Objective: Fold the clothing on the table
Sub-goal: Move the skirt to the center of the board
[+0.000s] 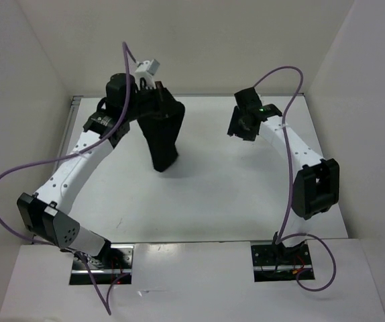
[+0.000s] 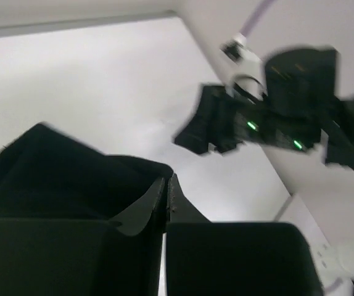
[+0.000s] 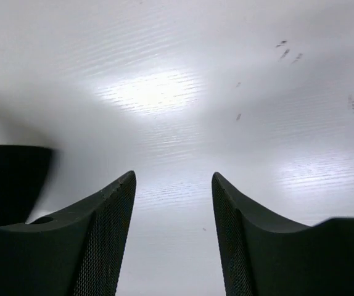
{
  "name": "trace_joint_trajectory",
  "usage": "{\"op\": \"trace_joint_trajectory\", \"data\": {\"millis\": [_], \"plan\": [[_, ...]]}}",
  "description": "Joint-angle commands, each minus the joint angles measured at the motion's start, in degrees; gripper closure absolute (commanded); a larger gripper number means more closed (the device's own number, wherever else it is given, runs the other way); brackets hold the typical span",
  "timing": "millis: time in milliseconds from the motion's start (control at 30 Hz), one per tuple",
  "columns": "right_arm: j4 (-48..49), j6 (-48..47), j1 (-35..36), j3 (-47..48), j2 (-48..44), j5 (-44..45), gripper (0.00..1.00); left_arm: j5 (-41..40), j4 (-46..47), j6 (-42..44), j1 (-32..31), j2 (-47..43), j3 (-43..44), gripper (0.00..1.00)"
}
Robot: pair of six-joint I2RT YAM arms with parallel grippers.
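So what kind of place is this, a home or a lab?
Probably a robot lab cell: a white table boxed in by plain white walls, left arm and right arm bolted at its near edge, the left hand holding up black clothing.

No legible text, no labels, no brand marks, no numbers, no signs in any view
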Motion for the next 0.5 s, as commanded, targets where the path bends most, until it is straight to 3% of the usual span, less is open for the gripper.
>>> {"op": "trace_joint_trajectory", "data": {"millis": [0, 233, 267, 333, 367, 433, 467], "plan": [[0.8, 0.7, -2.7, -2.2, -4.4, 1.5, 0.42, 6.0, -2.2, -0.6, -6.6, 0.8, -2.6, 1.00], [0.3, 0.1, -6.3, -3.9, -6.6, 2.6, 0.42, 12.7, 9.3, -9.0, -21.8, 4.4, -20.5, 0.99], [0.3, 0.1, -7.1, -3.9, -7.1, 2.6, 0.42, 14.2, 10.3, -9.5, -23.6, 5.8, -21.6, 0.92], [0.3, -0.4, -7.6, -4.4, -7.1, 2.6, 0.42, 15.9, 11.1, -10.4, -27.3, 8.8, -22.5, 0.57], [0.3, -0.4, -7.6, -4.4, -7.7, 2.6, 0.41, 14.8, 10.6, -10.4, -27.3, 8.8, -22.5, 0.51], [-0.3, -0.4, -7.6, -5.1, -8.4, 1.5, 0.41, 6.5, 7.9, -7.9, -27.3, 3.8, -20.6, 0.27], [-0.3, -0.4, -7.6, -5.1, -8.4, 1.5, 0.41, 4.3, 4.8, -7.0, -27.3, 2.2, -19.3, 0.21]]}}
